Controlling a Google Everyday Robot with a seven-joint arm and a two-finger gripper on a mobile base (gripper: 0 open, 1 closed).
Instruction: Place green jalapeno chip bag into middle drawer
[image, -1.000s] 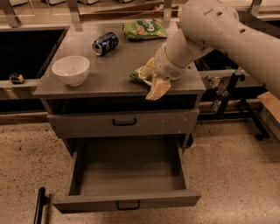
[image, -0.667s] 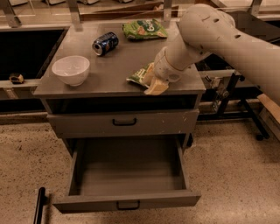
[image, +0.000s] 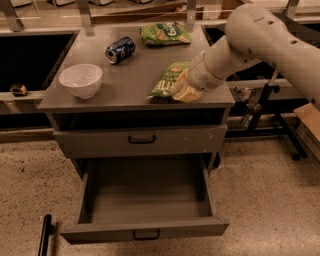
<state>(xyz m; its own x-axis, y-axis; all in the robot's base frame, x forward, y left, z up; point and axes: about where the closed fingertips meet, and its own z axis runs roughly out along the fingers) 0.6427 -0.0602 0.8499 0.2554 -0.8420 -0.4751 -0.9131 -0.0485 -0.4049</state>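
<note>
Camera view looks down on the grey cabinet (image: 131, 80), and my gripper (image: 186, 91) sits at the front right part of its top, close to the front edge. My pale fingers are closed on the right side of the green jalapeno chip bag (image: 166, 80). The bag is small and light green, crinkled foil with white block lettering across its face. It lies stretched from the back toward the front edge and looks tilted, its near end darker and just at the lip of the top. I cannot tell whether that end touches the surface. My arm (image: 260, 35) reaches in from the upper right. Below, the middle drawer (image: 145, 197) stands pulled far out, wide and deep, plain grey inside, with a small black handle on its low front. Above it the top drawer front (image: 140, 140) is shut. Also on the cabinet top are a white bowl (image: 80, 80) at the left, a blue can (image: 120, 50) lying on its side behind it, and another green bag (image: 165, 33) at the back.
</note>
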